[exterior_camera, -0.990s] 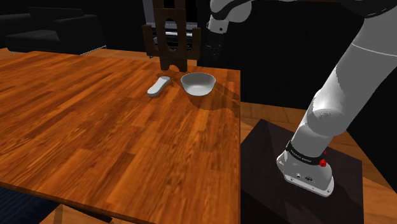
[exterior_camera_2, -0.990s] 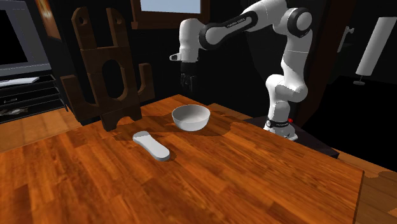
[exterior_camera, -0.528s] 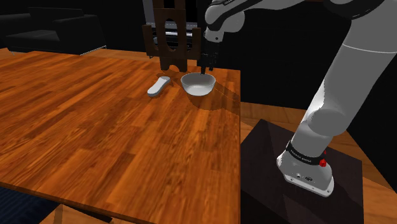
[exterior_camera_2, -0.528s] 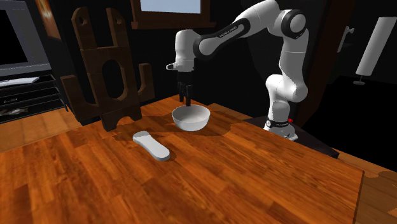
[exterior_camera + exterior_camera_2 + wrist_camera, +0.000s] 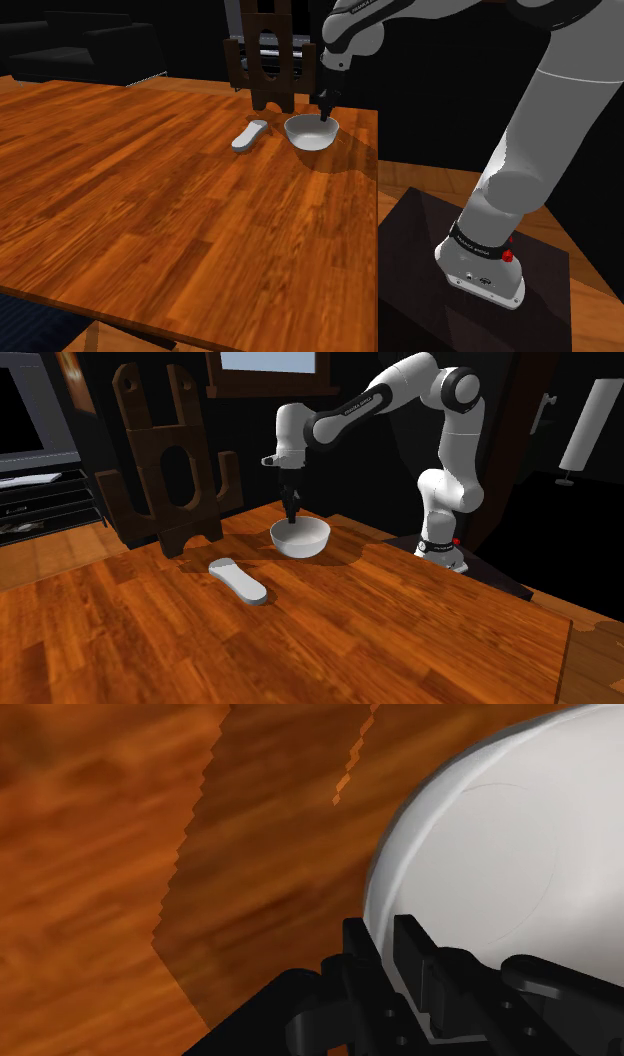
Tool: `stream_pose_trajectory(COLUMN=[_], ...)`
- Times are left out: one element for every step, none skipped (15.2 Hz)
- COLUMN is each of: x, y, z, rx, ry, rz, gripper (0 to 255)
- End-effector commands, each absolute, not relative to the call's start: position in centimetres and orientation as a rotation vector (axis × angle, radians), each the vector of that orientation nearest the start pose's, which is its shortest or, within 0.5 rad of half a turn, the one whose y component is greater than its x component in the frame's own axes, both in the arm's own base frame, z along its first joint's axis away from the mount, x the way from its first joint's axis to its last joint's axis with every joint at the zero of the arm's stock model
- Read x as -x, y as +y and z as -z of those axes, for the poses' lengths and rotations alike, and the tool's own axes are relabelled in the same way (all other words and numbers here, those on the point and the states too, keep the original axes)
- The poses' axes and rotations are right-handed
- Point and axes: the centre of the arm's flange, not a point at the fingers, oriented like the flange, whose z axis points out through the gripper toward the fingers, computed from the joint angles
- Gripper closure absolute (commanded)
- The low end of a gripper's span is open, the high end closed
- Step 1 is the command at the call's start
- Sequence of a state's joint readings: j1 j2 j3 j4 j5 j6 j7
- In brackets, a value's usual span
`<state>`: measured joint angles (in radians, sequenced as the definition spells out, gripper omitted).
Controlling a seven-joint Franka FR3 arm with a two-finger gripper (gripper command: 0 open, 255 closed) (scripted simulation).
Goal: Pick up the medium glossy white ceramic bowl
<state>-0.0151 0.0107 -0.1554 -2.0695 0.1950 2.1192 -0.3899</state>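
— Near which edge of the brown wooden plank surface (image 5: 150, 190) does the bowl sit?
— The glossy white round bowl (image 5: 311, 133) rests upright close to the edge at the shoulder view's right. It is just short of the drop toward the dark box stand (image 5: 410, 260).
— And the jaws?
— Clenched on the bowl's rim. In the wrist view the two black fingers (image 5: 358, 949) stand close together with the white wall pinched between them. From the shoulder view their tips are lost against the rim.
— Anything cut off?
— The bowl runs past the wrist view's border, and the hand's black body covers its nearer part.
— Neighbours?
— A flat grey oblong object (image 5: 250, 135), hard to identify, lies just beside the bowl without touching it. A dark wooden cut-out frame (image 5: 265, 60) stands on the surface behind both. Broad bare wood stretches toward the shoulder view's lower left.
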Motion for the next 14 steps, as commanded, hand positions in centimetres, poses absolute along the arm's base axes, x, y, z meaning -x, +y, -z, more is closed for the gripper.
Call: stream_pose_trajectory(x=[-54.7,-54.7,-54.7,-54.7,-54.7,-54.7,-54.7,-54.7,-54.7,-54.7,-54.7,-54.7,-54.7,-54.7], y=[-8.5,-8.5,-8.5,-8.5,-8.5,-8.5,-8.5,-8.5,-8.5,-8.5,-8.5,-8.5,-8.5,-8.5], z=[-43.0,-43.0,-43.0,-43.0,-43.0,-43.5,-44.0,-44.6,-45.1,-45.6,-46.1,-46.7,-47.2,-47.7], rx=[2.984,2.984,2.984,2.984,2.984,2.984,2.984,2.984,2.984,2.984,2.984,2.984,2.984,2.984], ry=[-0.181,-0.181,-0.181,-0.181,-0.181,-0.181,-0.181,-0.181,-0.181,-0.181,-0.181,-0.181,-0.181,-0.181], rz=[0.124,0.124,0.124,0.124,0.124,0.124,0.124,0.124,0.124,0.124,0.124,0.124,0.124,0.124], gripper=[255,255,255,255,255,255,255,255,255,255,255,255,255,255])
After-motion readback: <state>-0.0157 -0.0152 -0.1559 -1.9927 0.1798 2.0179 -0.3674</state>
